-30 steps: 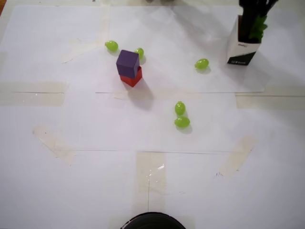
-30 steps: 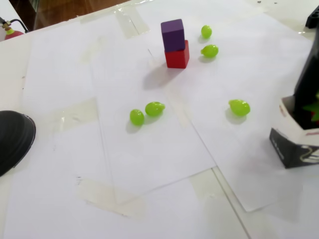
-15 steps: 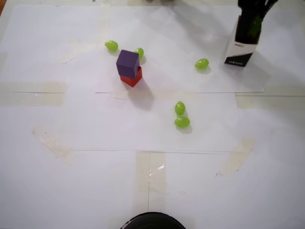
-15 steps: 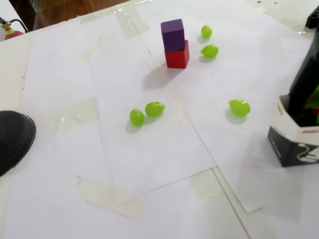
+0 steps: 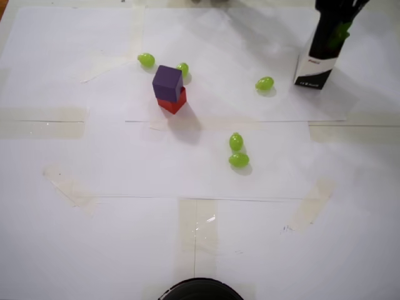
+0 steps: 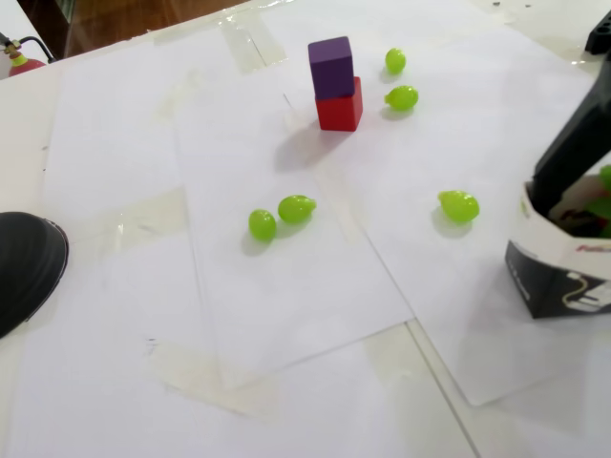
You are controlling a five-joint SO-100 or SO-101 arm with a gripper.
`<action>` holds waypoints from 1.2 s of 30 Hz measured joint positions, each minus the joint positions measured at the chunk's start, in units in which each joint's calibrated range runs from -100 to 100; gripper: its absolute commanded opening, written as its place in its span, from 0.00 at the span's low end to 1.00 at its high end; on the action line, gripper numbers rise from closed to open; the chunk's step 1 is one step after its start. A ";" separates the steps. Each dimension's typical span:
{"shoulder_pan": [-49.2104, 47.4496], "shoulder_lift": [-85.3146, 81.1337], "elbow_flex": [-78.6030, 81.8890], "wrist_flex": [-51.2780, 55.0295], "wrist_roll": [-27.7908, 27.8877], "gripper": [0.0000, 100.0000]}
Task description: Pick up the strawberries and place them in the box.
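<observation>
The box (image 5: 310,67) is a small white carton with a black base, standing at the far right in the overhead view and at the right edge in the fixed view (image 6: 558,277). My black gripper (image 5: 330,40) reaches down into its open top, also shown in the fixed view (image 6: 552,196). The fingertips are hidden inside the carton. Green spiky leaves of a strawberry (image 5: 342,31) show beside the fingers, and again at the carton's mouth (image 6: 603,181). No red body of the strawberries is clearly visible.
Several green grapes lie on the white paper, one (image 5: 264,83) just left of the box and a pair (image 5: 237,151) mid-table. A purple cube (image 5: 167,81) sits on a red cube (image 5: 173,101). A black round object (image 5: 200,290) sits at the near edge.
The box has slid and tipped slightly, its base moving a little left in the overhead view. The gripper has leaned over and risen somewhat in the carton's mouth.
</observation>
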 measured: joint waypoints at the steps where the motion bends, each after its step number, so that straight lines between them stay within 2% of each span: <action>1: 0.00 0.00 -0.54 0.55 0.00 0.24; 5: 0.00 0.00 -2.35 1.98 0.05 0.17; 16: -0.07 0.00 -3.53 3.16 0.10 0.17; 23: -0.07 0.00 -10.59 8.46 0.68 0.16; 30: 0.52 0.00 -14.57 11.46 1.22 0.01; 36: 0.90 -3.00 -14.75 13.20 1.51 0.00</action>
